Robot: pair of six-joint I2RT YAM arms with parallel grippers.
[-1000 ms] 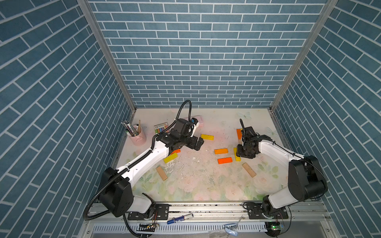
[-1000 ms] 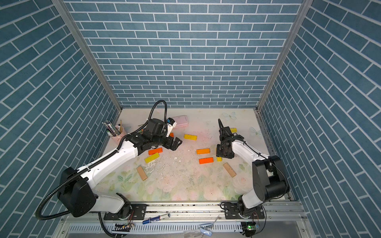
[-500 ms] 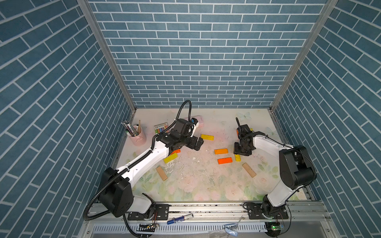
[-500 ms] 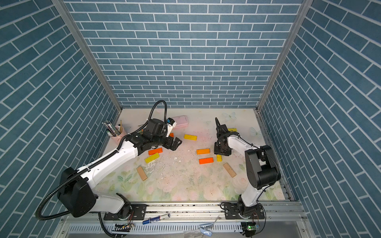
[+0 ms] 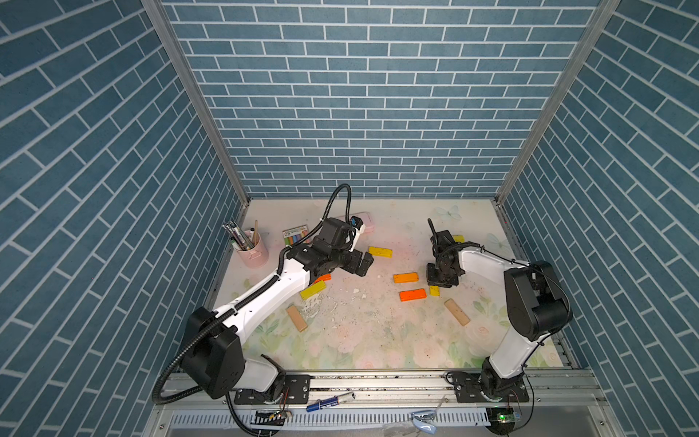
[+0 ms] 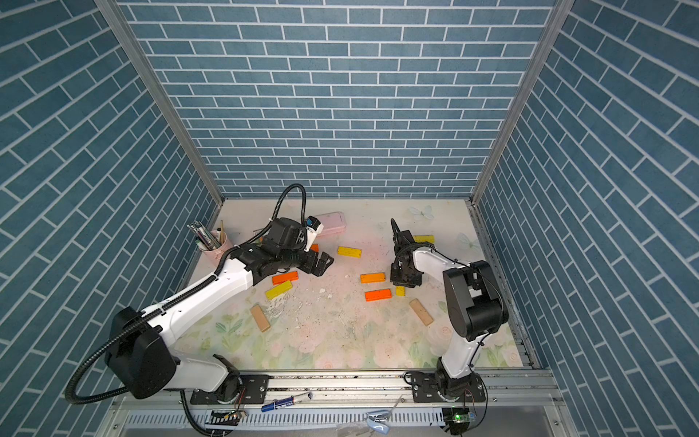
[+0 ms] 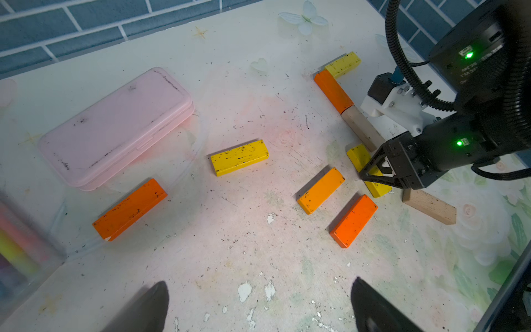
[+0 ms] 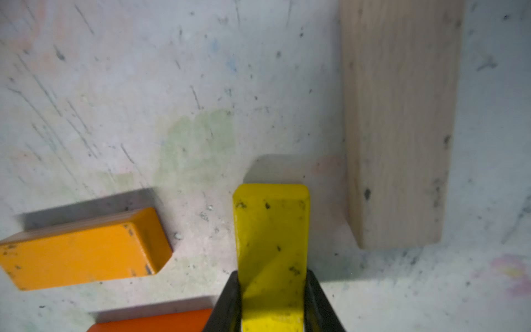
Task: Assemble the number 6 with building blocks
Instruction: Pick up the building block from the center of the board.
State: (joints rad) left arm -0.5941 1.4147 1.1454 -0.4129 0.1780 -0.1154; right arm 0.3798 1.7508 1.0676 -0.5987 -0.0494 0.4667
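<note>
five orange blocks [image 7: 129, 209], three tan [image 7: 429, 205], four yellow [image 7: 240, 157], one pinched in right end effector [image 8: 272, 274]; left end effector [image 7: 258, 281] spread

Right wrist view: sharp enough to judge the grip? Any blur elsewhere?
Right wrist view: soft overall, yet the right claw fingers clearly flank the yellow block; the orange block is blurred. Left wrist view: left claw fingers and the chalk pack are out of focus; the rest is crisp.

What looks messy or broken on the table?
The table mat looks worn: small white flakes lie scattered near its middle, like peeled coating or crumbs. The yellow block and orange block carry dark specks, like chipped or dirty paint. Nothing else stands out.
</note>
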